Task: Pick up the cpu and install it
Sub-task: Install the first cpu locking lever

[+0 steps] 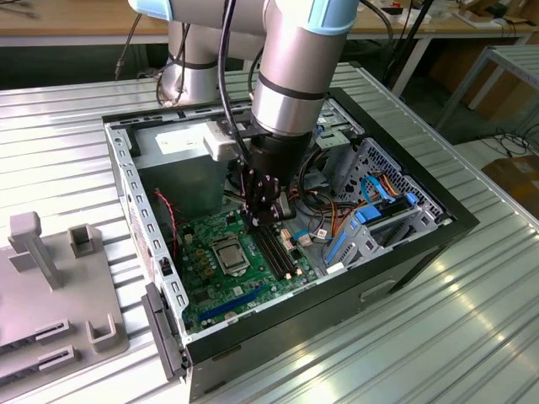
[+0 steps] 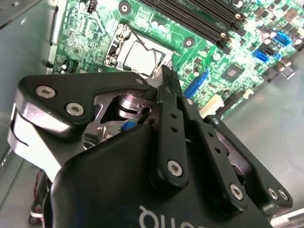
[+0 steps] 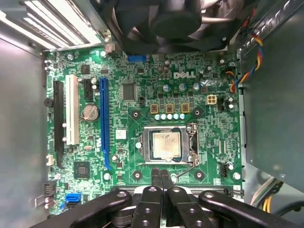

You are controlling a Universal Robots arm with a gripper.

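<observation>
In the first wrist view the gripper (image 3: 161,176) sits closest, its two black fingers (image 3: 156,183) pressed flat together with nothing between them. Just past the fingertips, toward 12 o'clock in that picture, lies the cpu (image 3: 166,145), a small flat square with a shiny grey top. It rests inside the metal socket frame (image 3: 191,142) on the green motherboard (image 3: 142,71), and the fingers do not touch it. At 9 o'clock from the cpu stands a long blue slot (image 3: 103,121), and beyond that a white slot (image 3: 72,110) and a round silver battery (image 3: 90,112). Farther off, at 12 o'clock, hangs a big black fan (image 3: 166,23). In the second wrist view the gripper (image 2: 167,76) has its fingers together too, with the cpu (image 2: 142,57) just past the tips. In the exterior view the gripper (image 1: 263,220) hangs inside the open computer case (image 1: 404,261), above the long black memory slots (image 1: 276,252). The cpu (image 1: 229,253) lies at about 7 o'clock from it, close by but apart. The grey arm (image 1: 290,76) rises out of the case. On the exterior view's left a grey stand (image 1: 50,286) sits on the metal table (image 1: 438,345).
</observation>
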